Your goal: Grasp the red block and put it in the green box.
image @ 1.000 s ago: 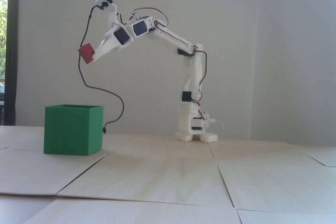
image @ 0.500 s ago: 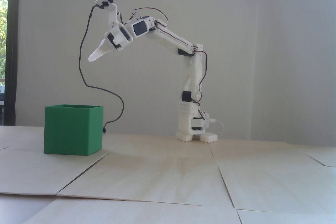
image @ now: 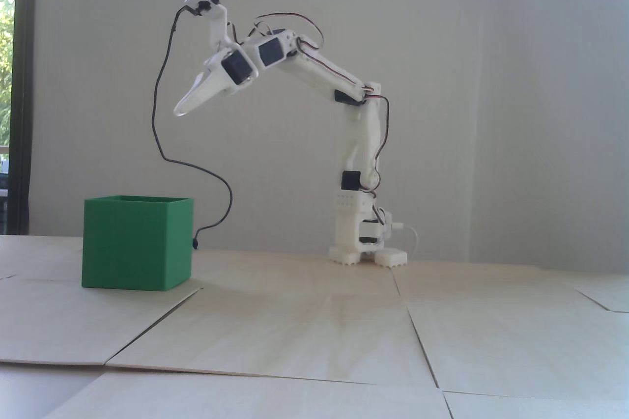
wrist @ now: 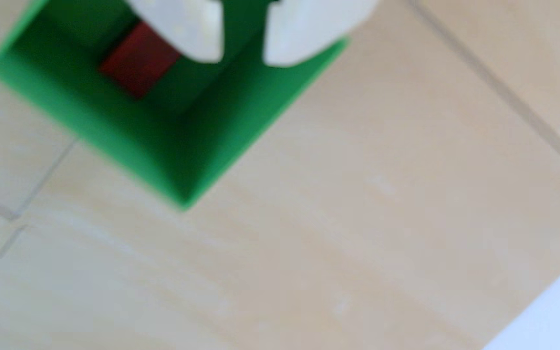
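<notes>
Red block [wrist: 137,64]: 1 item, lying inside green box [wrist: 157,151], upper left of my wrist view, below and left of gripper [wrist: 242,62]. Fingers parted, holding nothing. Placement looks complete; I judge only retreat remains.

Your arm [image: 314,75] is all white printed plastic with black servos, thin red and black wires along it, and white tapered tool [image: 181,109] fingers [wrist: 184,33].

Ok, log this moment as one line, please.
tool: open, empty, high above box | small matte red cube: inside box | large green plastic box: upright on table | task: placed
</notes>
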Available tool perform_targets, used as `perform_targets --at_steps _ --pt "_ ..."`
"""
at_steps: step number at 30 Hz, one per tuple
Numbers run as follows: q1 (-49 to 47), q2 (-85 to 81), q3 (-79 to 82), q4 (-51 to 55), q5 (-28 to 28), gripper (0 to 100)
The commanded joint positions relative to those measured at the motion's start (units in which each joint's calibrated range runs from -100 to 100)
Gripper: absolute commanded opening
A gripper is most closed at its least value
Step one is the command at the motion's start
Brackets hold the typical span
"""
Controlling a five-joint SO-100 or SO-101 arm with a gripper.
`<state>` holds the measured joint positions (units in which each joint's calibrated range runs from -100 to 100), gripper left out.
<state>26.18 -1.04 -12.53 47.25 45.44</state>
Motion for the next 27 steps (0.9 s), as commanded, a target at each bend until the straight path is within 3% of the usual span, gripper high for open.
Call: perform_targets --at_steps 1,7,10,13,20,27 --pt "-5.47 -5.95 -3.17 12.78 0.21 2" --pt "-18.01 -18.66 -0.51 40.44 0.21 2" --pt "-25.65 -27.51 10.76 43.81 -0.62 2" --pt "-31.12 -39.27 29.04 37.91 -2.55 2" --pt "-35.62 -73.30 78.46 -0.46 -2.49 2" --pt "-35.70 -87.20 105.52 -13.87 3.39 2"
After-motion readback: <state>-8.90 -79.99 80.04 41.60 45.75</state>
